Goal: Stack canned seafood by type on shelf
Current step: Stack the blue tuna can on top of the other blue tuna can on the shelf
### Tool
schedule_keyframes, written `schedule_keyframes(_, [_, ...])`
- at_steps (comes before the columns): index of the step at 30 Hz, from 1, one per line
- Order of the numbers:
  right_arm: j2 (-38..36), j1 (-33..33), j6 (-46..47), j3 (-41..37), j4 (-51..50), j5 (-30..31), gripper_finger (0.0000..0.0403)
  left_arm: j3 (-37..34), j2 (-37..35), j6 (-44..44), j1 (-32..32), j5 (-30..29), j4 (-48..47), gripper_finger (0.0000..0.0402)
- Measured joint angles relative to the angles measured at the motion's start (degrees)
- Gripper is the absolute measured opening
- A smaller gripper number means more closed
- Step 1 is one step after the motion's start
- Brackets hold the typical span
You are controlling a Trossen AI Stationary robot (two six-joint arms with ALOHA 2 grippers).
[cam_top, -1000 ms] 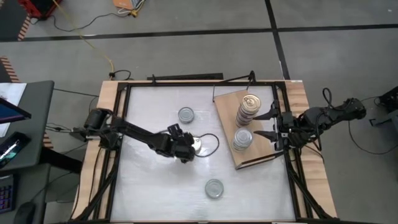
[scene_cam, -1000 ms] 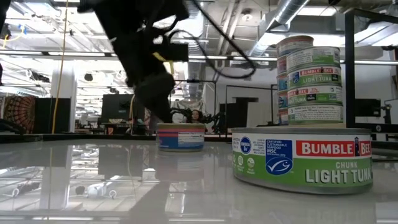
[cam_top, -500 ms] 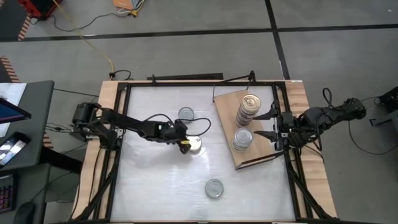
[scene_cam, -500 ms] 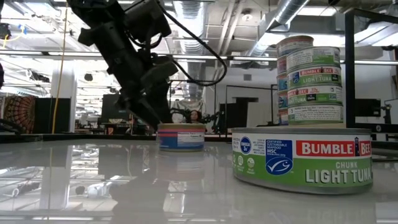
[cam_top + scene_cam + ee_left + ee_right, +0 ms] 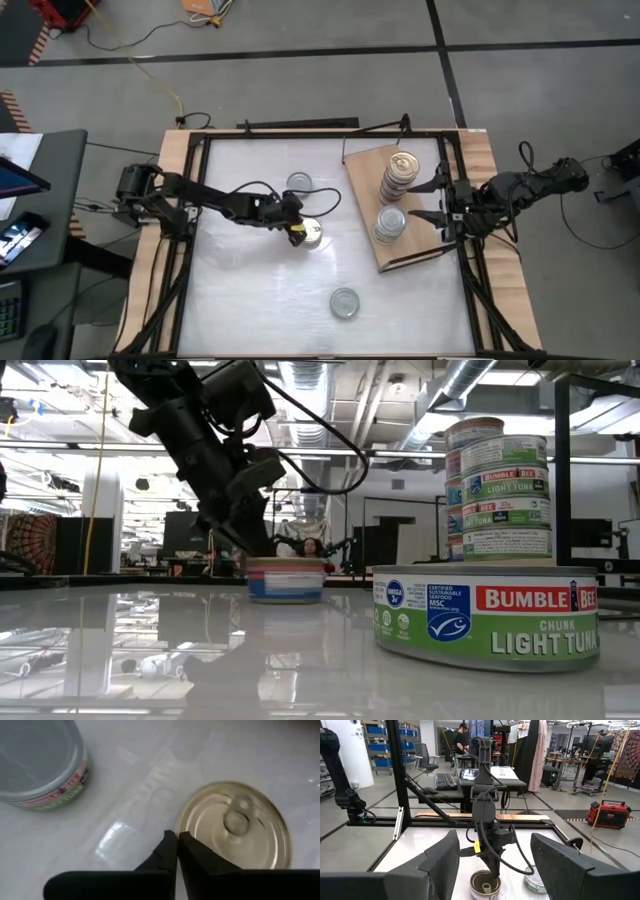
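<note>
A gold-lidded tin (image 5: 313, 233) (image 5: 232, 827) stands on the white tabletop near its middle. My left gripper (image 5: 296, 229) (image 5: 176, 839) is shut, its tips low at that tin's rim on the side toward the table's left. A silver-lidded tin (image 5: 299, 184) (image 5: 37, 760) stands just beyond it, and another (image 5: 344, 302) (image 5: 487, 615) sits near the front edge. On the wooden shelf (image 5: 420, 245) at the right stand a tall stack of tins (image 5: 402, 172) (image 5: 497, 490) and a shorter stack (image 5: 390, 224). My right gripper (image 5: 432, 199) (image 5: 494, 840) waits open beside the shelf's right edge. My left gripper's shut fingertips (image 5: 170, 845) point down and slant in from the table's left. They stand right at the gold-lidded tin's rim (image 5: 184, 822). Whether they touch the rim, I cannot tell. The tin stands flat on the table.
A black frame and pale wooden rim (image 5: 175, 160) border the white tabletop. Cables trail from my left arm over the table near the silver-lidded tin. The table's near left part holds no tins.
My left arm has come down and stretched out lower over the table, and its gripper has settled beside the gold-lidded tin. Its fingers have closed together with nothing between them.
</note>
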Motion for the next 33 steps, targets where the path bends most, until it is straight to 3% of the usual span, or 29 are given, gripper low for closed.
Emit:
schedule_keyframes(12, [0.0,0.0,0.0,0.0,-0.1,0.4,0.0272,-3.1,-0.3,0.6,6.3,4.4,-0.5,0.0000])
schedule_keyframes(17, [0.0,0.0,0.0,0.0,-0.1,0.4,0.0272,-1.2,-4.6,5.5,6.3,-1.3,-3.5,0.0000])
schedule_keyframes(22, [0.0,0.0,-0.1,0.0,-0.3,0.4,0.0272,1.0,-10.6,9.6,3.9,-7.3,-13.0,0.0006])
schedule_keyframes(29, [0.0,-0.1,-0.2,0.0,-0.1,0.3,0.0272,3.0,-13.5,4.2,-3.0,-5.0,-12.6,0.0091])
schedule_keyframes(33, [0.0,-0.1,-0.2,0.0,0.5,0.3,0.0272,3.1,-9.2,1.3,-8.5,-10.2,-7.0,0.0162])
